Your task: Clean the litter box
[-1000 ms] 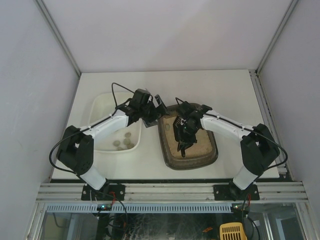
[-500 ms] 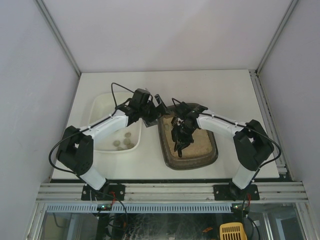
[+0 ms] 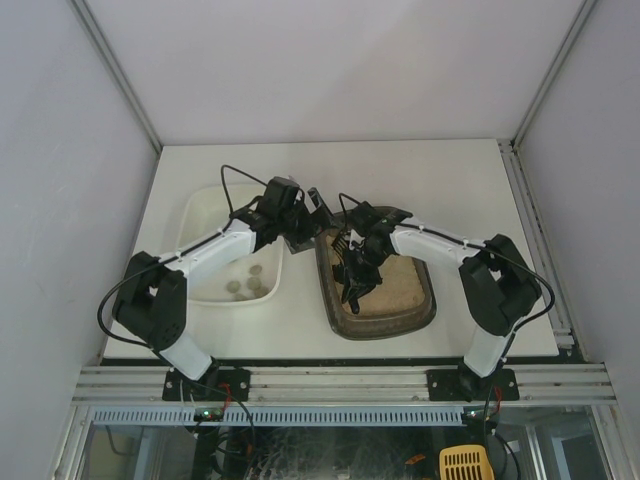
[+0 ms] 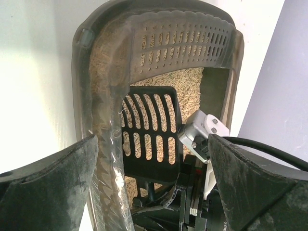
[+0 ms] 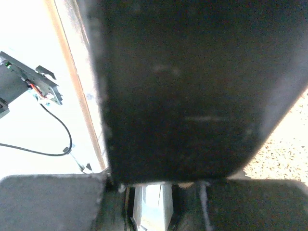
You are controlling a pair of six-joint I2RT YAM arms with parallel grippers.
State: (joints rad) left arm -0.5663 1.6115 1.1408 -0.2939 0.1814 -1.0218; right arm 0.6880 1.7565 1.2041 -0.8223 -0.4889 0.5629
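The litter box [image 3: 385, 328] sat on the near middle of the table [image 3: 450, 180], slightly right of centre, a dark rounded tray with a wide rim and a bed of beige litter [image 4: 185, 89] inside. A black slotted scoop [image 4: 149, 137] lay within it over the litter, toward the left wall, with its blade pointing at the far end. The right claw [image 3: 355, 262] was clamped tight on the scoop's handle end in the near half of the box. In its own wrist view, the dark back of the scoop filled nearly everything, with a strip of litter visible at the right edge. The left claw [image 4: 154, 144] hung at the far left corner of the box with its jaws spread as wide as they go and nothing gripped. The box's left rim ran up between its two fingers [image 4: 53, 187], and the scoop also showed in that gap. Whether either finger touched the rim could not be told. Just left of the litter box, close beside it, stood a plain white tray [image 3: 200, 215] with a few small pale lumps [image 3: 248, 284] at its near end, and the left arm reached across above it.
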